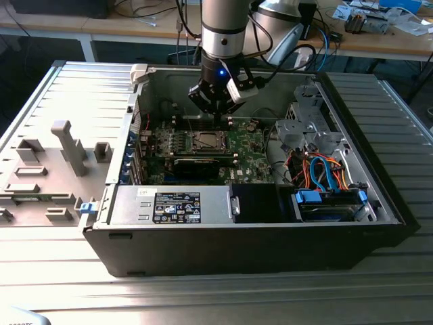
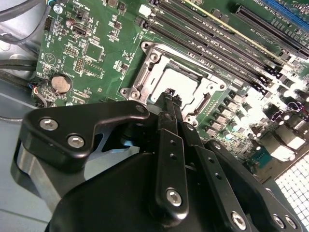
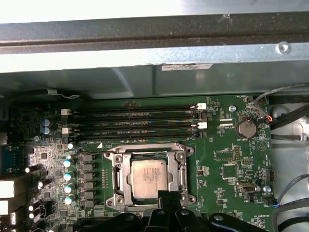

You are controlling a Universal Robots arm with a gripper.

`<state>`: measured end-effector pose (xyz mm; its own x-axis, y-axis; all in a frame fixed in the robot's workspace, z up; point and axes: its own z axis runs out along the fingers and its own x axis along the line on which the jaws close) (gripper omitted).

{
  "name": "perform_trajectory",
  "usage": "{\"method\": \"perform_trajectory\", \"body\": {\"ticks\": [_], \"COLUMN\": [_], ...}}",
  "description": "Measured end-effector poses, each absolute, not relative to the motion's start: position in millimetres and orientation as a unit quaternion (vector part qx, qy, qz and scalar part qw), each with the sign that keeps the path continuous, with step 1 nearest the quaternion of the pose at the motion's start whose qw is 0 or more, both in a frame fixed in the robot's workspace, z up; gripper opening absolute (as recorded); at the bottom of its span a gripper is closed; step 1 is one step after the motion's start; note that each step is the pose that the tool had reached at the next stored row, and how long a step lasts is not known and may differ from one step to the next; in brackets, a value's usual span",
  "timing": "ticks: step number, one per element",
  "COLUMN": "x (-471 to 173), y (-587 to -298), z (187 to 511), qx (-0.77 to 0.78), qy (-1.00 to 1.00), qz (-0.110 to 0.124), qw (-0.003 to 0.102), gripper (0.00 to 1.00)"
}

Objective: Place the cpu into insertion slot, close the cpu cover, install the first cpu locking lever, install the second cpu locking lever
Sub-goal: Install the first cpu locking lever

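The small square cpu (image 3: 150, 178) with its dull silver-grey top lies flat inside the socket on the green motherboard (image 3: 227, 164), framed by the thin silvery metal cpu cover (image 3: 117, 180), which appears folded down around it so the chip stays seated. The black claw (image 2: 170, 95) hangs over the socket's edge, fingers pinched nearly together, clenched on nothing I can make out.

Our single arm (image 1: 222, 30) hangs straight down, wrist vertical. Our black gripper (image 1: 218, 116) points downward, its slim fingers (image 2: 169, 104) pressed together at the tips in both wrist views.
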<state>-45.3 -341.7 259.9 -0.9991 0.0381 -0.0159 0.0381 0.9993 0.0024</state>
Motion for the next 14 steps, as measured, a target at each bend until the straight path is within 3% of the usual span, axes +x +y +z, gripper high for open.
{"method": "perform_trajectory", "body": {"ticks": [14], "x": [-69.1], "y": [-341.9], "z": [259.9], "qx": [0.019], "qy": [1.000], "qz": [0.007], "qw": [0.008], "gripper": [0.11]}}
